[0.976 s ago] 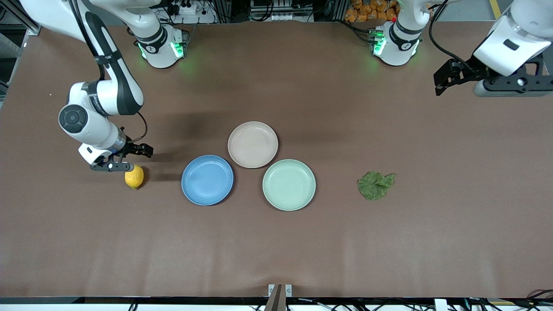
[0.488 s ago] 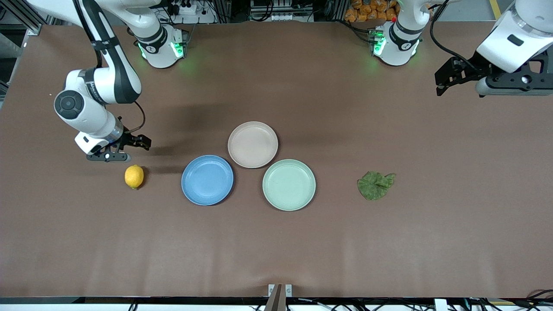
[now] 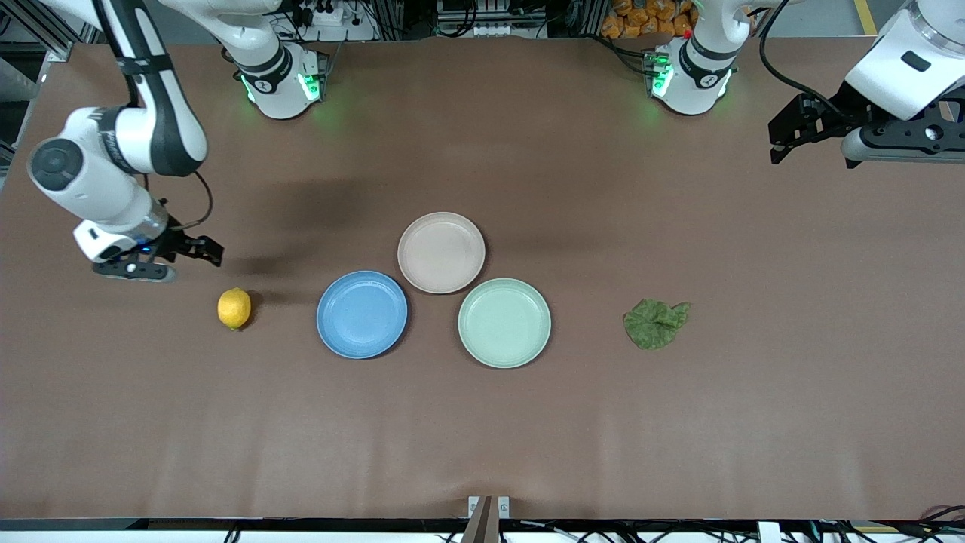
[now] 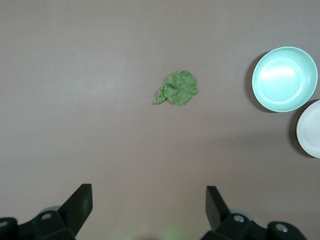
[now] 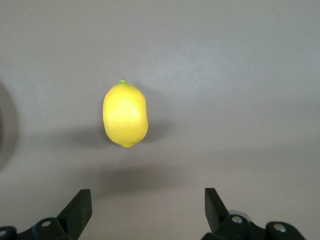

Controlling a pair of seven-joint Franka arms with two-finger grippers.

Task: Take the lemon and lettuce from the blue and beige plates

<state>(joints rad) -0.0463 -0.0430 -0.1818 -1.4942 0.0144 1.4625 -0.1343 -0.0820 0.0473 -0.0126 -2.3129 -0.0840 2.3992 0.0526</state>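
Green plate (image 3: pixel 504 323): nearest the front camera, empty. Blue plate (image 3: pixel 362 314): at its 9 o'clock, empty. Lettuce (image 3: pixel 655 323): on the table (image 3: pixel 482 437), at the green plate's 3 o'clock. Lemon (image 3: pixel 234 308): on the table, at the blue plate's 9 o'clock. Beige plate (image 3: pixel 442 252): at the green plate's 11 o'clock, empty. Right gripper (image 3: pixel 197 250): jaws wide, holding nothing, over the table at the lemon's 11 o'clock. Left gripper (image 3: pixel 784 136): jaws wide, holding nothing, over the table at the lettuce's 1 o'clock.

A green plate (image 3: pixel 504 323) sits on the brown table (image 3: pixel 482 437), touching nothing.
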